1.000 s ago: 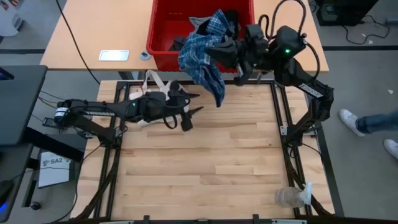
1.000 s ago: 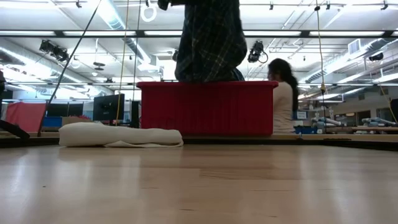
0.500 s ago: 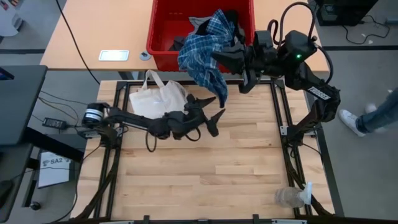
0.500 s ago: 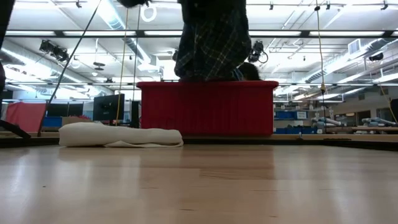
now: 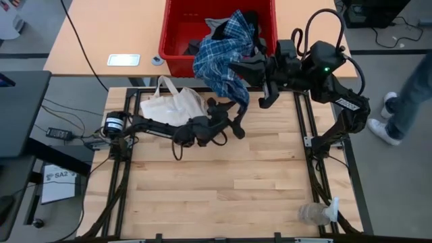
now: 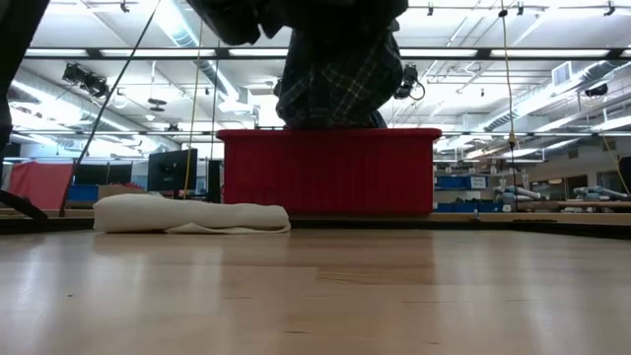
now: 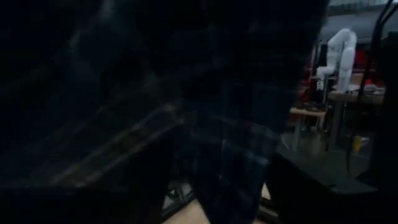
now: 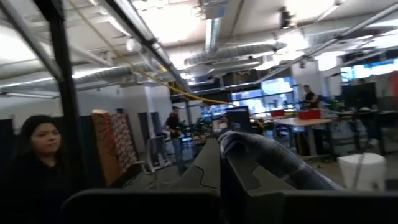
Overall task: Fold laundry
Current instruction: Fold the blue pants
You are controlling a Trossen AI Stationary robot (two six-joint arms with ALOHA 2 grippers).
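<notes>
A blue-and-white plaid garment (image 5: pixel 219 57) hangs over the red bin's (image 5: pixel 177 42) near wall and the table's far edge; its lower part shows in the low view (image 6: pixel 335 74). My right gripper (image 5: pixel 241 67) is shut on it, raised, pointing toward the table's left. My left gripper (image 5: pixel 229 116) stands open just below the plaid's hanging lower end (image 5: pixel 237 101); plaid cloth (image 7: pixel 236 155) fills its wrist view. Dark garments (image 5: pixel 197 46) lie in the bin. My right gripper has the plaid garment by an upper part (image 5: pixel 233 64), coming level from the table's right; the fingertips show dark against the cloth in the high view. A fold of cloth (image 8: pixel 267 155) lies over one shut finger. The garment hangs slack below. Whether my left gripper touches the plaid's lower end, I cannot tell.
A cream tote bag (image 5: pixel 172 104) lies flat at the table's far left, also in the low view (image 6: pixel 187 214). A clear plastic bottle (image 5: pixel 316 214) lies at the near right corner. A person (image 5: pixel 405 101) walks right of the table; another person (image 8: pixel 34 165) is beyond it.
My left gripper has gone from over the tote bag toward the table's right and down, ending under the plaid's hanging end; the tote bag now shows whole. My right gripper has shifted a little toward the table's right, the plaid still hanging from it.
</notes>
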